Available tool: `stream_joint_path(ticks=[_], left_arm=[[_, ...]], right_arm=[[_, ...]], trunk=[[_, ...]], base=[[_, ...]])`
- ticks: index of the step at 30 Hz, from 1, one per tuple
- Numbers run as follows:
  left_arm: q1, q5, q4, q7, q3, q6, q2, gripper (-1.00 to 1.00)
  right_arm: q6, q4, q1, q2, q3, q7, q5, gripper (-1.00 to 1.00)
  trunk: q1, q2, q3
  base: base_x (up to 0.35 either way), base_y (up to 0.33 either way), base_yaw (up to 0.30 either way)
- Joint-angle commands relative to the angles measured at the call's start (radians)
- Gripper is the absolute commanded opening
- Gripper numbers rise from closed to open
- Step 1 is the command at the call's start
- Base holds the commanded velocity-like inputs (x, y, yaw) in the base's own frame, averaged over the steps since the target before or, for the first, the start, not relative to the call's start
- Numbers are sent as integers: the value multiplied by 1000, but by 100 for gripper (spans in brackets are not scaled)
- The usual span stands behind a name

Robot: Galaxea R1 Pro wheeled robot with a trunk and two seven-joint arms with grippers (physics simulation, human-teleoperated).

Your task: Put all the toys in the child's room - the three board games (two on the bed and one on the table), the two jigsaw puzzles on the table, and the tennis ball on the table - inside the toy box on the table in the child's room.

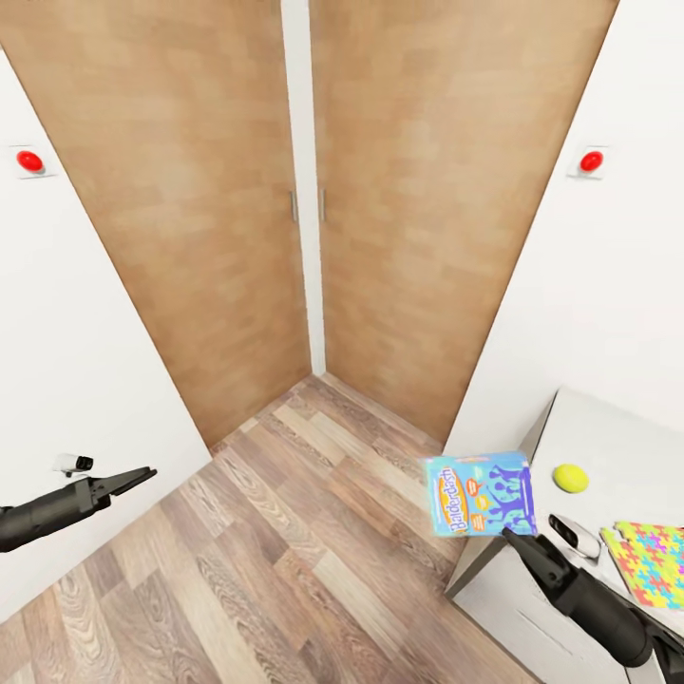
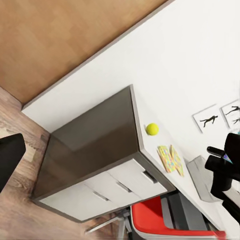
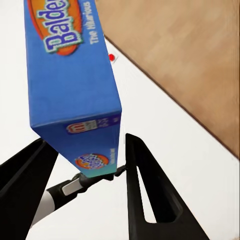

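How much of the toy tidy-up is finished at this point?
Nothing shows as packed yet. In hand: the right gripper carries a blue board game. Left: the tennis ball and a jigsaw puzzle lie on the table.

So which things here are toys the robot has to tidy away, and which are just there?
For the job:
- Balderdash board game, in the right hand
- tennis ball
- jigsaw puzzle
- grey toy box
- table

Just there:
- wooden doors
- red wall buttons
- red chair
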Motion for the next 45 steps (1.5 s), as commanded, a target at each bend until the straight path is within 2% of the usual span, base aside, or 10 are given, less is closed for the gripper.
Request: stream_joint_path(ticks=[1, 11, 30, 38, 45], left_arm=[[-1, 0, 0, -4, -1, 10, 0, 100], [0, 0, 0, -5, -2, -17, -8, 100], [-1, 0, 0, -5, -3, -23, -12, 100], [0, 0, 0, -5, -3, -23, -12, 100], [0, 0, 0, -5, -3, -23, -12, 100]], right_arm=[[12, -9, 8, -1, -14, 3, -1, -100], [23, -55, 47, -3, -83, 4, -4, -100], [24, -56, 49, -3, -95, 4, -4, -100], [24, -55, 50, -3, -120, 4, -4, -100], [23, -55, 50, -3, -124, 4, -4, -100]], trunk=[[1, -2, 0], [1, -2, 15], [1, -2, 45], [1, -2, 57], [1, -2, 68]], base=[[0, 0, -146], [0, 0, -145], [0, 0, -144], [0, 0, -147], [0, 0, -152]])
